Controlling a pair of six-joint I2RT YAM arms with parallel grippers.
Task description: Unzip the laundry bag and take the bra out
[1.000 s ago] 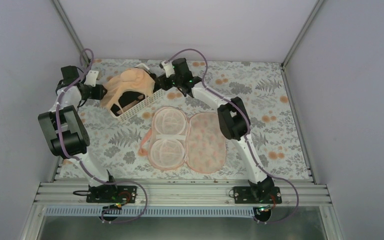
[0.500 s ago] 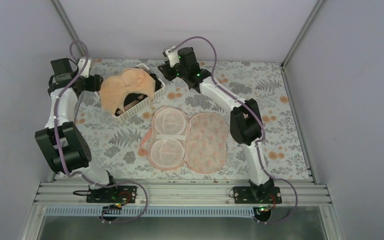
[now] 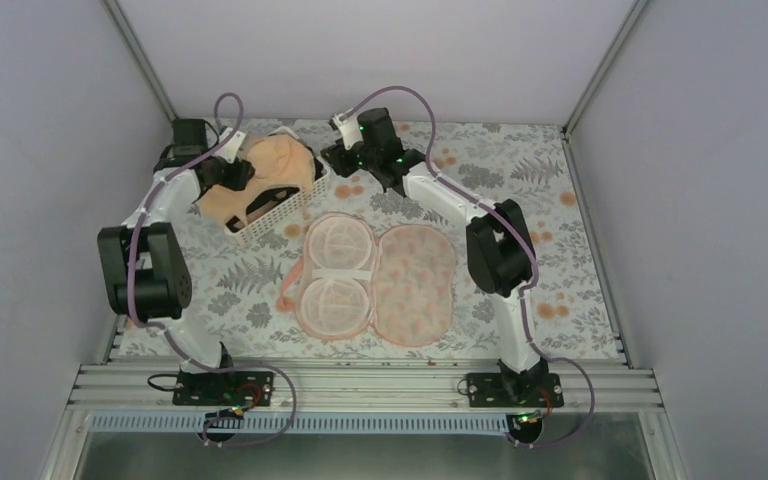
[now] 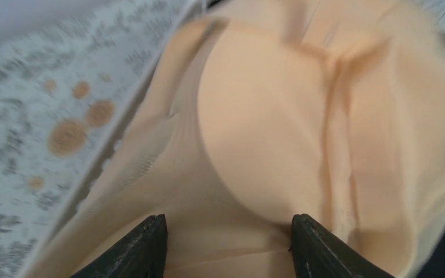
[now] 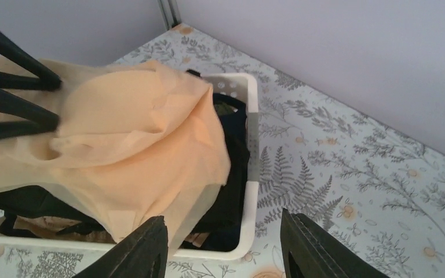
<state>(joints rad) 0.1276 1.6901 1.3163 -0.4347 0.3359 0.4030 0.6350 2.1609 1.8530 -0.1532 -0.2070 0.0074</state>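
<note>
The laundry bag [image 3: 415, 285] lies unzipped and spread flat mid-table, its white mesh cups [image 3: 338, 270] facing up. The peach-orange bra [image 3: 272, 165] is draped over black clothes in the white slatted basket [image 3: 278, 215] at the back left. My left gripper [image 3: 240, 170] is open right over the bra [image 4: 266, 127], one finger on each side of a cup's lower edge [image 4: 229, 231]. My right gripper [image 3: 333, 160] is open and empty, just beyond the basket's right corner [image 5: 223, 231]. The right wrist view shows the bra [image 5: 133, 133] with the left fingers [image 5: 17, 72] on it.
Black clothes [image 5: 234, 156] fill the basket [image 5: 252, 174] under the bra. The table has a fern-and-dot printed cover [image 3: 520, 190]. Grey walls and metal posts close in the back and sides. The arms' bases sit on the rail at the near edge.
My left gripper has swung from left of the basket to right over the bra. My right gripper has let go and pulled back a little from the basket's right edge.
</note>
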